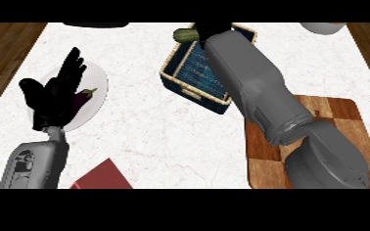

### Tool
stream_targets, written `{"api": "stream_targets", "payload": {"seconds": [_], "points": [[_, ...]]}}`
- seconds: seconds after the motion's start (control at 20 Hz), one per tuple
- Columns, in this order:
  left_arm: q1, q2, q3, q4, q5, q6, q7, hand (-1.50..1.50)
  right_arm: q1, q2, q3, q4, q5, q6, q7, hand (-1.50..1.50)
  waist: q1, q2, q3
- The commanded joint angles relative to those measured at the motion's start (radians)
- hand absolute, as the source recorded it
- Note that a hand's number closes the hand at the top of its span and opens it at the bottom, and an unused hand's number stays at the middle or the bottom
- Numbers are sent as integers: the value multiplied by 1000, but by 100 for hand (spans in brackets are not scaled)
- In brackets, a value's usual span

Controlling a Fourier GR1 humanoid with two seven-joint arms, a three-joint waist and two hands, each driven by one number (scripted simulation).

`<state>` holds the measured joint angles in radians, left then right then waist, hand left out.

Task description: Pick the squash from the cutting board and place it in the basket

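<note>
My right forearm reaches up from the lower right across the wicker basket (189,85), which has a dark blue lining. At the basket's far end my right hand (211,30) is curled round a green squash (184,34); only the squash's left end shows past the fingers. It is over the basket's far rim. The wooden cutting board (334,108) lies at the right, partly hidden by my arm, with nothing visible on it. My left hand (54,95) stays open at the left, fingers up, over a white plate.
A white plate (98,85) at the left carries a purple eggplant (83,97). A red object (104,176) pokes in at the lower edge. A dark item (96,25) and a pale bowl (324,27) sit at the far edge of the marble counter.
</note>
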<state>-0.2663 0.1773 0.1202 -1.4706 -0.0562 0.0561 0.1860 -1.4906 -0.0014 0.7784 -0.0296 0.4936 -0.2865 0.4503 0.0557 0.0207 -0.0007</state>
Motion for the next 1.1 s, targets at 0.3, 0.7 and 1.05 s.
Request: {"api": "stream_targets", "payload": {"seconds": [0.3,0.7,1.05], "points": [[13,25,19,-14,23,-32,-13,0,37,1,-41,28,-5,27,-35,150,5,0,0],[6,4,6,-1,14,-19,-7,0,31,1,-84,29,-24,118,61,150,7,1,0],[39,5,24,34,14,-18,-58,0,60,-16,-126,-11,-45,9,69,-150,-11,-4,0]]}}
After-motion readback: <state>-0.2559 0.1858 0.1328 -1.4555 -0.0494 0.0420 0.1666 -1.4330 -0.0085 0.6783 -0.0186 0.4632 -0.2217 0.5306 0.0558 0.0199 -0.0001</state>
